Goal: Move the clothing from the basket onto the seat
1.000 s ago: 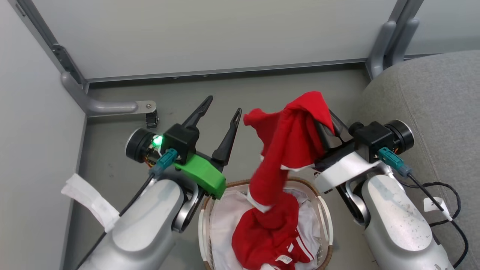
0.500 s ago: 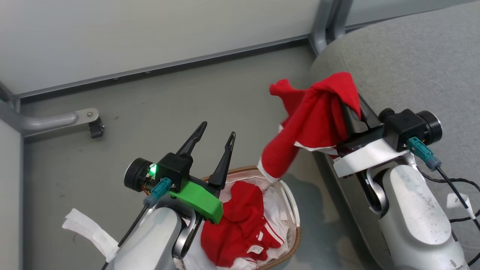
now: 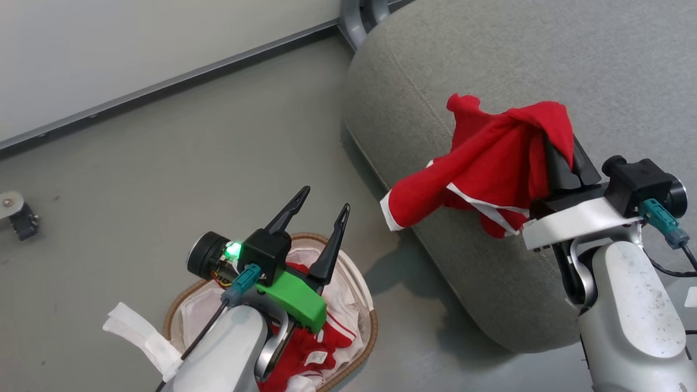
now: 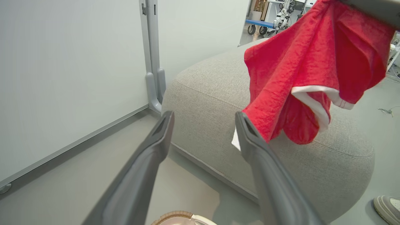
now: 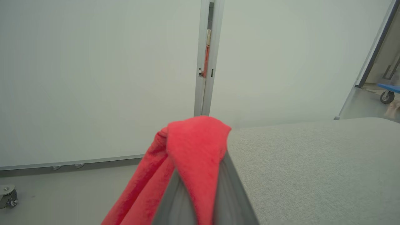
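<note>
Bare grey floor (image 3: 190,163) lies open between the oval off-white perforated basket with a brown woven rim (image 3: 372,329) and the pale wall panel (image 3: 136,43), with a narrower gap between basket and the large grey woven-fabric seat cushion (image 3: 490,65). The seat's top is bare beyond the bright red white-trimmed garment (image 3: 490,169) hanging from the right gripper (image 3: 565,157) above its rounded edge. The left gripper (image 3: 321,204), fingers spread, and its pale forearm (image 3: 228,348) hang over the basket's mouth, covering much of it.
</note>
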You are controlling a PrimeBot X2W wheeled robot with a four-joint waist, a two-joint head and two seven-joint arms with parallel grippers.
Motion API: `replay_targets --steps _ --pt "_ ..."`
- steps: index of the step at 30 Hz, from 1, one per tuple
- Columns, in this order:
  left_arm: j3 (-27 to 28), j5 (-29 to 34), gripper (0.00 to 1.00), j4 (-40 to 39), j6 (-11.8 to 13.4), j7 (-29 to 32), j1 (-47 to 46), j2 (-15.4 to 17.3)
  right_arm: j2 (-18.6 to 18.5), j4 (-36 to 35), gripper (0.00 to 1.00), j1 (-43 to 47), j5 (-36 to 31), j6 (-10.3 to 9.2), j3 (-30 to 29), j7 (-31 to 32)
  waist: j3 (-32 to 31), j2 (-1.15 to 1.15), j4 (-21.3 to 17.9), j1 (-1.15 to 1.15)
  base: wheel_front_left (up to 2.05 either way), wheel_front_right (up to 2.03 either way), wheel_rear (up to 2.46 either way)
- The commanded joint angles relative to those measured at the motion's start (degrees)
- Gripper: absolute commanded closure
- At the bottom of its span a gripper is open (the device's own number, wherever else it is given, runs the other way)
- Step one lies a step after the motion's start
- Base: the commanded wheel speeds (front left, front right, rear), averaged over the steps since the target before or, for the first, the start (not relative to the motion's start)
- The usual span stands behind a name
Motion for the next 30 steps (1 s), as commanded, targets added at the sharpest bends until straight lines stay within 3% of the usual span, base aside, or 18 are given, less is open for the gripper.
replay_targets --steps 1,10,19,25,30 --pt "-0.1 0.4 0.00 0.4 -0.4 0.0 0.1 0.0 0.0 0.0 1.00 0.7 0.4 -0.06 -0.3 -0.1 1.9 0.44 -2.6 0.00 0.00 0.00 0.00" --pt "-1.3 2.0 0.00 0.9 -1.4 0.0 -1.6 -0.3 -0.1 1.2 1.00 -4.6 -0.9 -0.06 -4.0 -0.1 4.5 0.44 -0.1 0.00 0.00 0.00 0.00" --pt "-2.4 3.7 0.00 0.6 -1.8 0.0 -4.3 0.4 -0.1 0.5 1.00 -21.7 -12.6 -0.06 -16.2 -0.1 11.1 0.44 5.8 0.00 0.00 0.00 0.00" --pt "-3.3 4.3 0.00 0.0 -2.0 0.0 -6.8 0.1 -6.1 3.0 1.00 -33.2 -17.9 -0.06 -25.2 -0.1 15.9 0.44 10.8 0.00 0.00 0.00 0.00" --pt "-3.6 4.1 0.00 -1.5 -2.0 0.0 -8.9 -1.2 -14.9 9.4 1.00 -39.1 -21.6 -0.06 -31.8 -0.1 19.3 0.44 15.8 0.00 0.00 0.00 0.00"
